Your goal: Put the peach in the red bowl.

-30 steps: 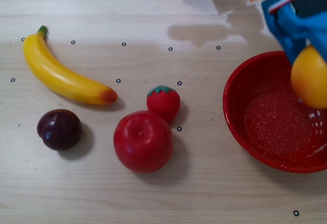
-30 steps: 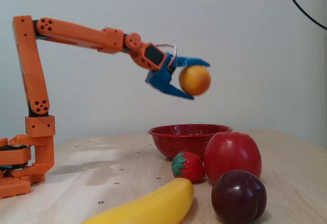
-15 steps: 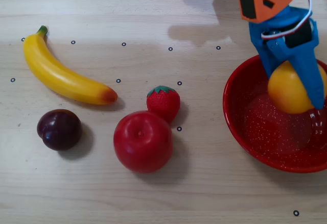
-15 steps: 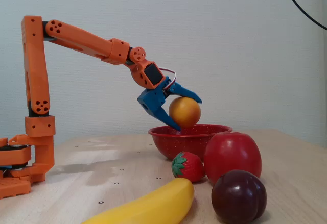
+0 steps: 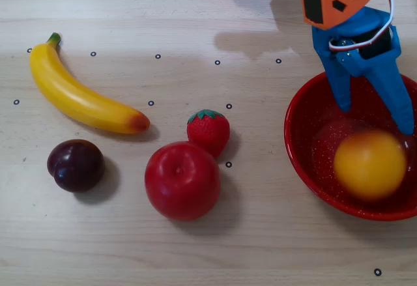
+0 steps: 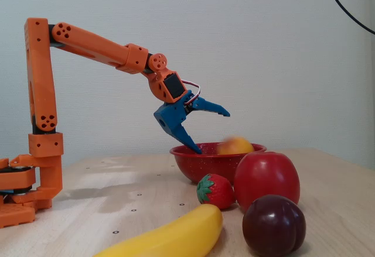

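The yellow-orange peach (image 5: 369, 163) lies inside the red bowl (image 5: 306, 144) at the right of the overhead view, slightly blurred. In the fixed view the peach (image 6: 235, 146) shows just above the bowl's rim (image 6: 193, 153). My blue gripper (image 5: 376, 117) is open and empty, with its fingers spread above the bowl's far side, just behind the peach and apart from it. In the fixed view the gripper (image 6: 211, 132) hangs over the bowl's left rim with jaws wide apart.
A red apple (image 5: 182, 180), a strawberry (image 5: 208, 130), a dark purple plum (image 5: 75, 165) and a banana (image 5: 81, 97) lie on the wooden table left of the bowl. The arm's orange base (image 6: 23, 187) stands at the far left in the fixed view.
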`<state>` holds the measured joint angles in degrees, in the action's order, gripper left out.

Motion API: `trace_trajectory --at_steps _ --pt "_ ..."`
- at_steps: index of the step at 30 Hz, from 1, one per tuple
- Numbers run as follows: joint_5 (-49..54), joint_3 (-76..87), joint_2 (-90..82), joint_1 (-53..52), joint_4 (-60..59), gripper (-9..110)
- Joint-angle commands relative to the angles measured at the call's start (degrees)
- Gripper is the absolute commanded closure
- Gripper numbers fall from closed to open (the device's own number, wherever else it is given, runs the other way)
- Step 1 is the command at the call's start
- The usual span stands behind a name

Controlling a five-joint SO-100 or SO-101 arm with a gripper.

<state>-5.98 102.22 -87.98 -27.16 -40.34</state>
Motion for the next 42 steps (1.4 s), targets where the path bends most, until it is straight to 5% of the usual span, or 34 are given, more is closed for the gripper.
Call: trace_trajectory --at_steps 1,5,18,35,42 --pt "-0.97 -5.36 -1.85 -0.88 0.97 56" --pt "0.79 -7.03 -3.16 -0.79 1.23 61" --pt "8.7 -11.43 -16.17 4.75 -8.0 101" --pt "7.73 9.32 -43.33 21.18 -13.18 101" --pt "5.27 20.74 -55.46 26.46 -23.91 101"
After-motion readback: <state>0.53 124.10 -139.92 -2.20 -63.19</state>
